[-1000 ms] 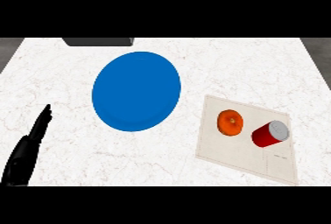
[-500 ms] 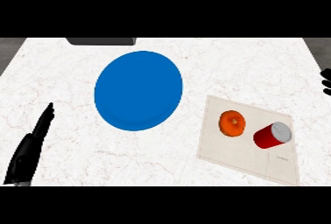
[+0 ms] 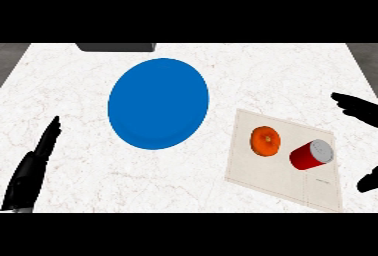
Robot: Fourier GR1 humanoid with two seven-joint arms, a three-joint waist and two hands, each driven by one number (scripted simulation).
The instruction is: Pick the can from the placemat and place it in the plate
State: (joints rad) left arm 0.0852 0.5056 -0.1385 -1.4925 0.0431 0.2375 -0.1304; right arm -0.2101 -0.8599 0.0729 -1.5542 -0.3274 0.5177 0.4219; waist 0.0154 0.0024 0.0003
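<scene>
A red can [image 3: 311,155] with a grey lid lies tilted on the right half of a pale placemat [image 3: 284,187]. An orange round fruit [image 3: 266,140] sits beside it on the mat's left half. The blue plate [image 3: 158,102] lies on the counter to the left of the mat, with nothing on it. My right hand [image 3: 359,109] comes in at the right edge, fingers straight and pointing left above the can, thumb [image 3: 368,180] showing lower down; it is apart from the can. My left hand [image 3: 31,169] rests open at the lower left, fingers up.
A dark grey object [image 3: 116,47] sits at the counter's far edge above the plate. The counter is white marble, its side edges angling inward toward the top.
My right hand has come into view at the right edge, reaching further left toward the can. The can, fruit, plate and left hand have not moved.
</scene>
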